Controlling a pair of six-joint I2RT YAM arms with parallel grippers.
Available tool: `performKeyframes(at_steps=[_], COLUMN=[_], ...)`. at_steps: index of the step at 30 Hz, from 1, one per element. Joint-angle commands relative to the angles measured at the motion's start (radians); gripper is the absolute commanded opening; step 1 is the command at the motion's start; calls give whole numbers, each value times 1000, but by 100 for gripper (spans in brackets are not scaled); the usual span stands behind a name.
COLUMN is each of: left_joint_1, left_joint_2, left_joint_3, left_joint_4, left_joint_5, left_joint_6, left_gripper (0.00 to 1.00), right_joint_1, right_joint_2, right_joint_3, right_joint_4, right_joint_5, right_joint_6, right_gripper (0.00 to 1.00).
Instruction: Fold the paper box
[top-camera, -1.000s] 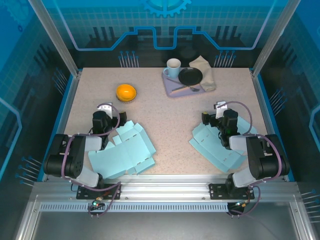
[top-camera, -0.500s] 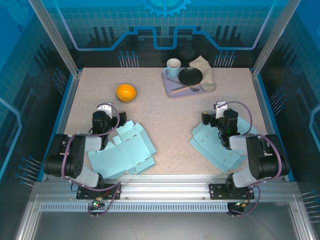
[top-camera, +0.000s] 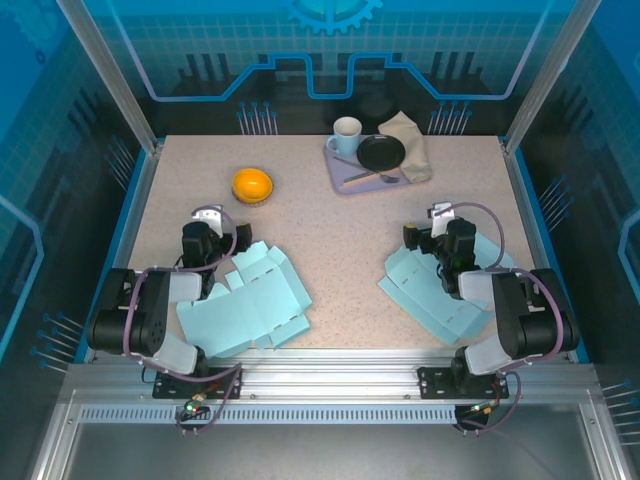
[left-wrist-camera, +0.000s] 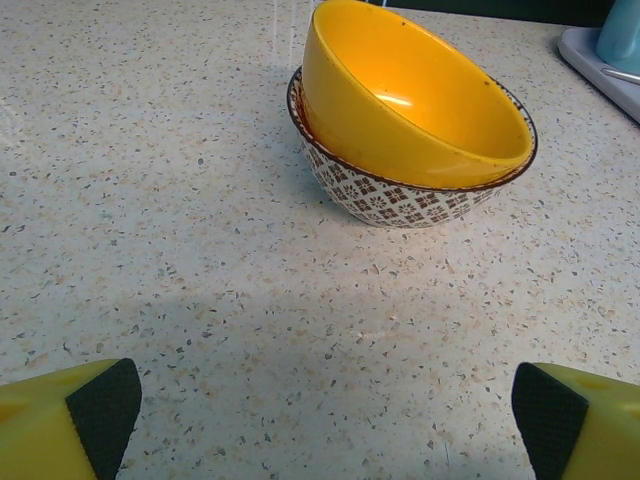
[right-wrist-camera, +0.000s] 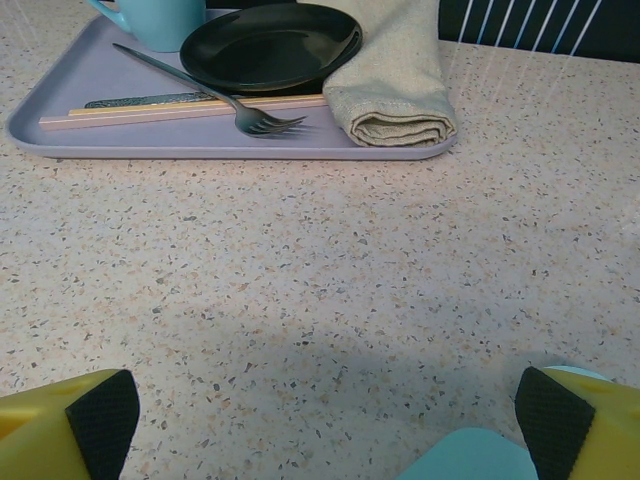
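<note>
My left gripper (left-wrist-camera: 320, 412): wide, empty; flat light-blue paper box sheet (top-camera: 245, 305) beside it, near edge of tabletop (top-camera: 340, 240).
My right gripper (right-wrist-camera: 322, 415): wide; second light-blue sheet (top-camera: 430, 290) beneath.

left paper box (top-camera: 250, 305) lies flat, unfolded, pale blue; right paper box (top-camera: 420, 285) likewise

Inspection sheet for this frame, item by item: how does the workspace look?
Surface: speckled table, no spills seen.
Job's things: left blank and right blank, blue, flat, unfolded, one by each arm.
Clutter: stacked bowls back left; tray with mug, plate, fork, napkin.
Claws: left claw and right claw open, empty.
Cables: purple cables looped along both arms.
Surroundings: blue walls, metal frame.
</note>
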Motion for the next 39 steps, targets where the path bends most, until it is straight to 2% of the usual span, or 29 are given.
performKeyframes(at_steps=[1, 2, 4, 6, 9, 12, 16, 20, 23, 28, 34, 39], left_joint_1=[8, 8, 8, 8, 5, 4, 3, -4, -26, -101, -109, -109], left_joint_2=[-1, -2, -41, -94, -163, -225, -262, -343, -420, -528, -597, -649], left_joint_3=[20, 19, 74, 138, 170, 276, 497, 601, 611, 636, 635, 598], left_joint_4=[0, 3, -125, -277, -366, -591, -1003, -1306, -1378, -1446, -1477, -1511], left_joint_5=[27, 25, -11, -72, -165, -310, -358, -297, -152, 4, 273, 268], left_joint_6=[7, 7, -9, -31, -78, -261, -484, -677, -701, -637, -488, -416], left_gripper=[99, 99, 99, 99, 99, 99, 99, 99, 99, 99, 99, 99], right_joint_1=[-18, -17, -14, 9, 24, 31, 44, 66, 125, 207, 232, 283], right_joint_2=[5, 3, -10, -62, -103, -119, -174, -232, -288, -380, -411, -410], right_joint_3=[20, 18, 38, 92, 221, 372, 516, 612, 578, 423, 257, 173], right_joint_4=[-1, 2, -37, -177, -450, -723, -1018, -1377, -1517, -1541, -1446, -1348], right_joint_5=[-19, -23, -46, 23, 129, 220, 299, 316, 312, 221, 71, 44], right_joint_6=[-4, -6, -21, -19, 52, 186, 296, 449, 527, 565, 618, 682], right_gripper=[100, 100, 100, 100, 100, 100, 100, 100, 100, 100, 100, 100])
